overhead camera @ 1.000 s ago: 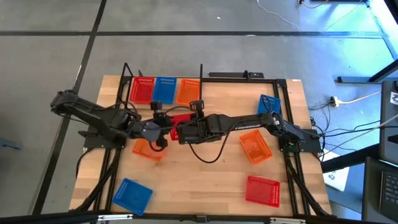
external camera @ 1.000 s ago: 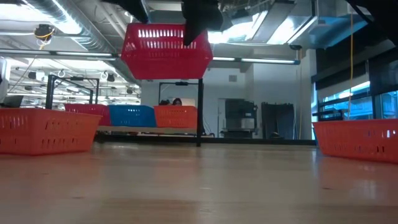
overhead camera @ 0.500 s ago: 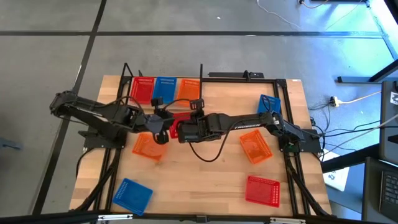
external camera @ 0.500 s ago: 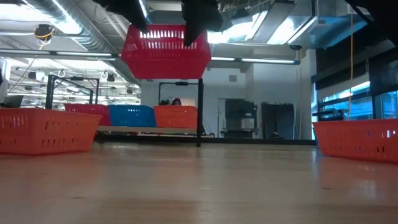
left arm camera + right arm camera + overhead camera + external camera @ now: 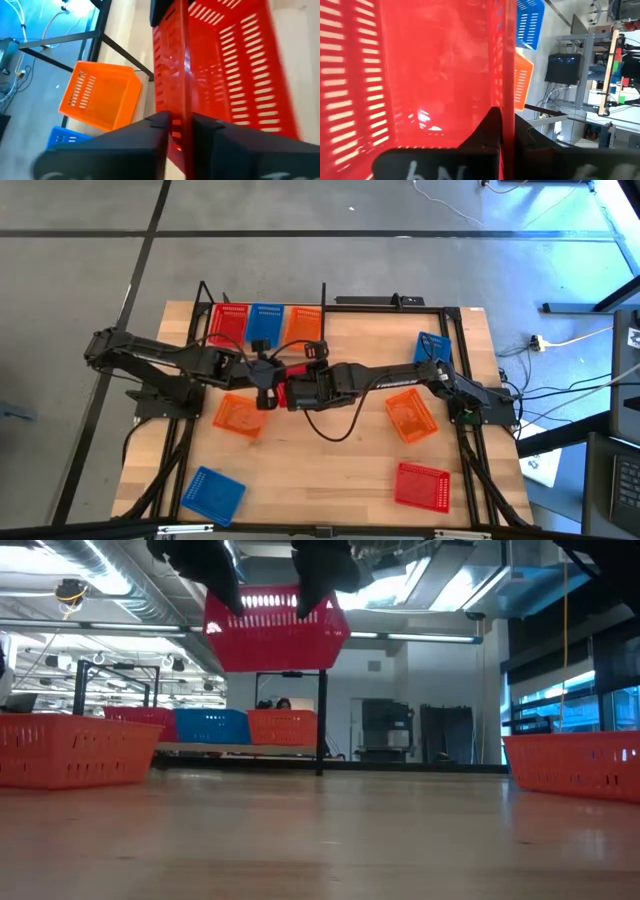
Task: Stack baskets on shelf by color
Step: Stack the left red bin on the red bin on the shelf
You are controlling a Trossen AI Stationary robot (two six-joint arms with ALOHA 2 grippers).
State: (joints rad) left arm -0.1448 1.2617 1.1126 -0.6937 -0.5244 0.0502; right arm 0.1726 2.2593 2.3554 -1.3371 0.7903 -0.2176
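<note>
While a blue basket [image 5: 212, 492] lies at the table's [image 5: 330, 480] near-left corner and an orange basket [image 5: 236, 417] sits just ahead of it, the left gripper [image 5: 267, 385] reaches in from the left to the middle of the table. Its two fingers [image 5: 150, 145] straddle one wall of the red basket [image 5: 276, 630], pinched close on either side of the thin plastic. That basket hangs in the air well above the tabletop, roughly level. On its opposite wall the right gripper [image 5: 285, 392] is clamped tight, its fingers [image 5: 487, 130] pressed against the rim, so both arms have hold of the same basket. Behind them, at the table's far edge, the shelf [image 5: 262, 340] carries three baskets side by side: red [image 5: 228, 323], blue [image 5: 265, 323] and orange [image 5: 302, 326]. Farther right, another blue basket [image 5: 433, 347] sits near the far-right corner, an orange one [image 5: 411, 416] lies nearer, and a red one [image 5: 421, 485] rests toward the near-right corner.
</note>
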